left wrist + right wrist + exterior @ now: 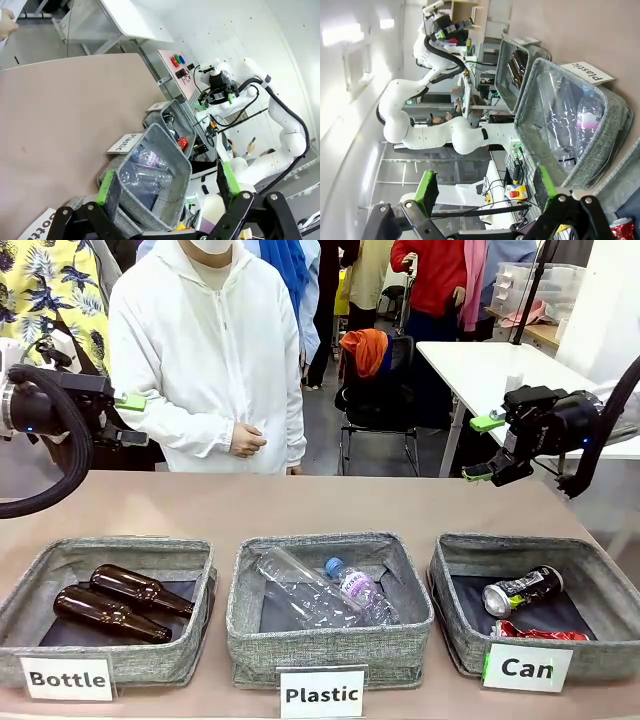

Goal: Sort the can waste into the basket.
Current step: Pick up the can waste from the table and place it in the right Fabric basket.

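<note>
The grey basket [520, 542] with the "Can" label stands at the front right of the table. Inside it lie a black printed can [522, 590] and a crushed red can [540, 632]. In the left wrist view this basket [176, 106] is farthest off, with the red can [182, 143] showing in it. The red can [625, 231] also peeks in at the bottom right corner of the right wrist view. My left gripper [128, 418] [166, 182] hovers open at the far left, holding nothing. High above the far right edge, my right gripper [482, 448] [485, 186] is open and holds nothing.
A middle basket [330, 540] labelled "Plastic" holds clear bottles. The left one [110, 545], labelled "Bottle", holds two brown glass bottles. A person in a white jacket [210, 350] stands at the far side, hands off the table. The tabletop [320, 502] behind the baskets is bare.
</note>
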`<state>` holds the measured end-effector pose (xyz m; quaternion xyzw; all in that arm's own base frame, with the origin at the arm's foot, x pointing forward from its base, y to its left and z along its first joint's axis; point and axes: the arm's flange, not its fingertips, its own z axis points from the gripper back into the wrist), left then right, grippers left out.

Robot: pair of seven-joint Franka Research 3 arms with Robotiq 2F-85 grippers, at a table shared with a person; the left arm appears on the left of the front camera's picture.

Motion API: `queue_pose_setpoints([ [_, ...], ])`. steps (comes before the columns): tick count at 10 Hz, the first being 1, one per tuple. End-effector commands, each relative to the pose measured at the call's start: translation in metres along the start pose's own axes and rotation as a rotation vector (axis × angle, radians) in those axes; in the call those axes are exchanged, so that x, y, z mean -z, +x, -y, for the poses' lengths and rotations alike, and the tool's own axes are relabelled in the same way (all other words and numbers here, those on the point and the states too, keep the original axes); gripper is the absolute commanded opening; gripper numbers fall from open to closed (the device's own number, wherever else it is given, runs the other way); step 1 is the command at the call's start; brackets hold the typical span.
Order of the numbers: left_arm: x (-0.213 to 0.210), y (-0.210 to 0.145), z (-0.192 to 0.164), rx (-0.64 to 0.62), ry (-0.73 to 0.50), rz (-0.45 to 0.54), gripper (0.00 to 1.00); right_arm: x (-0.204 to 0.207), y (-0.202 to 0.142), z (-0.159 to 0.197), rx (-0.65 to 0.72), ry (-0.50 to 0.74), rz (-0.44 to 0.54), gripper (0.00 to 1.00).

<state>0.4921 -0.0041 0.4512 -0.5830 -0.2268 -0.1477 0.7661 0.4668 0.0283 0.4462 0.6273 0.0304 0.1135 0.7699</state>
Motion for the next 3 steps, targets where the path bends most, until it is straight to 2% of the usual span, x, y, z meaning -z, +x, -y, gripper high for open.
queue_pose_setpoints([
  [1, 0.0011, 0.0022, 0.0041, -0.011, 0.001, 0.014, 1.0, 0.0036, -0.0032, -0.0016, 0.008, 0.001, -0.002, 1.0],
  [3, 0.0011, 0.0022, 0.0041, -0.011, 0.001, 0.014, 1.0, 0.0036, -0.0032, -0.0016, 0.008, 0.001, -0.002, 1.0],
])
